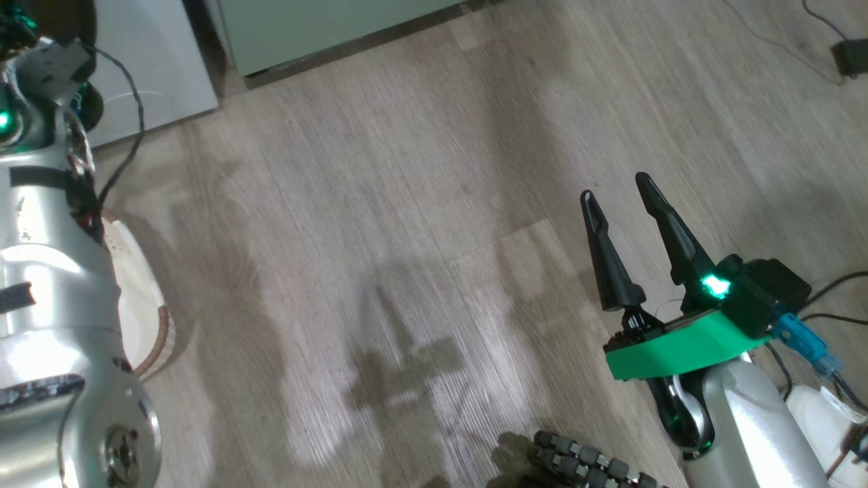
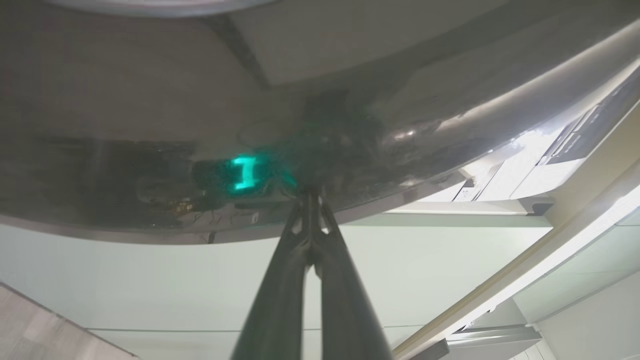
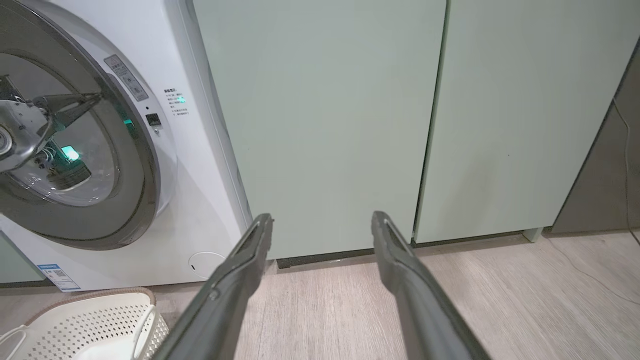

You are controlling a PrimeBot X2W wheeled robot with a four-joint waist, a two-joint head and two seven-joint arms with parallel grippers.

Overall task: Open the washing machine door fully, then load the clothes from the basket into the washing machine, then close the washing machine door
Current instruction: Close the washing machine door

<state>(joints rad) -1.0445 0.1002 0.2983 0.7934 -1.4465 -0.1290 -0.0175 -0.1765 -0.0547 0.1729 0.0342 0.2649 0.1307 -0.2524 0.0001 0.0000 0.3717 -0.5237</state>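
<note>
The white washing machine (image 3: 200,210) stands at the left of the right wrist view. Its round door (image 3: 142,165), with a glossy dark rim and clear glass, lies against the front. My left gripper (image 3: 95,97) is shut, its tips at the door's right rim. In the left wrist view the shut gripper (image 2: 311,196) touches the glossy door (image 2: 150,150). The cream perforated basket (image 3: 85,320) sits on the floor below the door and also peeks from behind my left arm (image 1: 146,305). My right gripper (image 1: 617,186) hangs open over bare floor, holding nothing. The clothes are out of view.
Pale green cabinets (image 3: 325,125) stand right of the machine, with wood floor (image 1: 407,203) in front. A small round flap (image 3: 205,262) and a blue sticker (image 3: 55,275) mark the machine's lower front. Cables (image 1: 834,291) trail at the right, and my silver left arm (image 1: 47,271) fills the left edge.
</note>
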